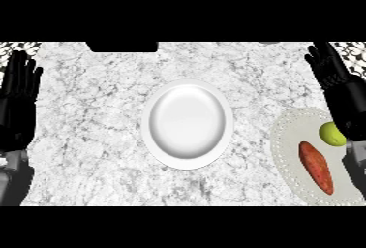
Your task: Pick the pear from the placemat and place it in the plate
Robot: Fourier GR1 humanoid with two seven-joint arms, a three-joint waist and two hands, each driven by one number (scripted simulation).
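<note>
so starting at the far left, the left hand (19, 99) is parked along the counter edge, fingers straight and pointing up, holding nothing. looks like it's just resting out of the way, since nothing on that side needs it

middle of the marble counter (85, 131) there's the plate (187, 162), white, sitting by itself with nothing in it yet. it's well apart from both hands, and i'd guess it's set dead centre so either arm could reach it

moving right you get the placemat (289, 162), a pale lacy one running off the right edge of the view. two things on it: a sweet potato (315, 167), reddish orange, lying lengthwise toward the near end, and the pear (331, 133), small and yellow-green, sitting at the far end of the mat just beyond the tip of the sweet potato. so the pear is still on the mat, not picked up

then the right hand (330, 65), fingers straight and spread, pointing away, nothing in it. the black wrist comes up along the right edge of the mat and sits right beside the pear, may even overlap its edge a bit, can't tell if they're touching. the fingers themselves are out past the pear, over bare counter

my read is the grab hasn't started. the right hand is the obvious one for it, but it'd have to come back over the pear and curl around it, taking care not to nudge the sweet potato, before carrying it left to the plate
</note>
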